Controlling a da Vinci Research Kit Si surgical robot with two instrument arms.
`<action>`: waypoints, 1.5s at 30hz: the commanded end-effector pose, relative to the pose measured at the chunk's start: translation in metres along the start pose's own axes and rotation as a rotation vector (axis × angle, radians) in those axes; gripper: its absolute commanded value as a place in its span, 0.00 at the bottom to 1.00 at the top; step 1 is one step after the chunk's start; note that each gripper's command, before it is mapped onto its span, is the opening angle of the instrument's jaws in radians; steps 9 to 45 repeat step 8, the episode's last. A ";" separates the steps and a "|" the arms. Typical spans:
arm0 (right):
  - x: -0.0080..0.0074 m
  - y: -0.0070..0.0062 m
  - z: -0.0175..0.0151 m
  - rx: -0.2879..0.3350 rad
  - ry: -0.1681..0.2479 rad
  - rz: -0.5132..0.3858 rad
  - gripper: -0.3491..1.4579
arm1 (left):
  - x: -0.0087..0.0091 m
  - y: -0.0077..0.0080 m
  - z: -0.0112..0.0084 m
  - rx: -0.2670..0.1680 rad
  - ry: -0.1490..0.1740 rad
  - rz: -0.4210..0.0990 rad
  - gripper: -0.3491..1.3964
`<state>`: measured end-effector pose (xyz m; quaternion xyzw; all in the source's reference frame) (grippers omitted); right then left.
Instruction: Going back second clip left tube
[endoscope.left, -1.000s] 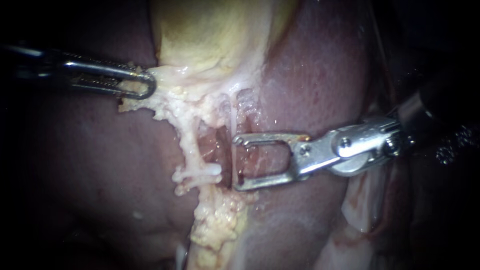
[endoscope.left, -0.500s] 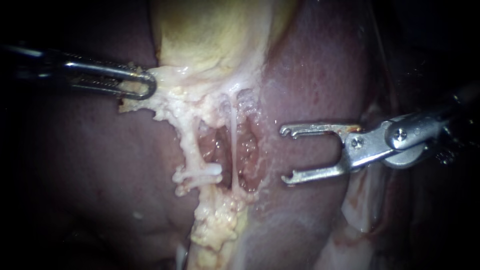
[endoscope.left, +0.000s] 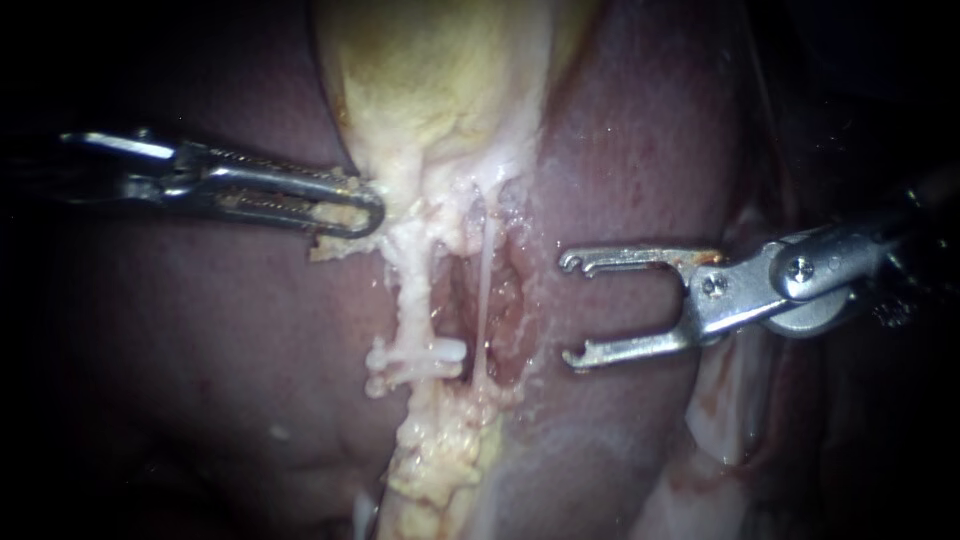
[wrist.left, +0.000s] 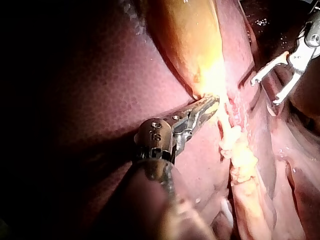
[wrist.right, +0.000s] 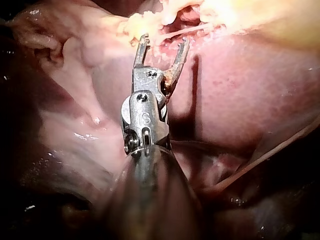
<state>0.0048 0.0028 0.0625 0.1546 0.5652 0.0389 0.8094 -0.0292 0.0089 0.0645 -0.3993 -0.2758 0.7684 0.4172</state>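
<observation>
The pale left tube (endoscope.left: 408, 290) runs from the gallbladder (endoscope.left: 430, 80) down over the liver (endoscope.left: 200, 350), one white clip (endoscope.left: 425, 353) across its lower part. To its right, my right instrument (endoscope.left: 572, 310) holds its jaws wide open and empty, unmoved since half a second ago. My left instrument (endoscope.left: 350, 210), jaws clamped on pale tissue (endoscope.left: 398, 238) under the gallbladder, has shifted toward the tube.

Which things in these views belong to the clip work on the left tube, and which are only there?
Belong: right instrument, jaws open; left tube; white clip across it; left instrument holding fatty tissue.
Only there: thin right tube; liver; gallbladder.
</observation>
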 end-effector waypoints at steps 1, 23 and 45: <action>0.0000 0.0000 0.0000 0.001 0.001 0.000 0.47 | -0.0001 -0.0002 0.0000 0.001 -0.001 0.001 0.00; 0.0001 -0.0002 0.0001 0.012 0.005 0.000 0.47 | -0.0002 -0.0002 -0.0001 0.000 -0.001 0.001 0.00; 0.0001 -0.0002 0.0001 0.012 0.005 0.000 0.47 | -0.0002 -0.0002 -0.0001 0.000 -0.001 0.001 0.00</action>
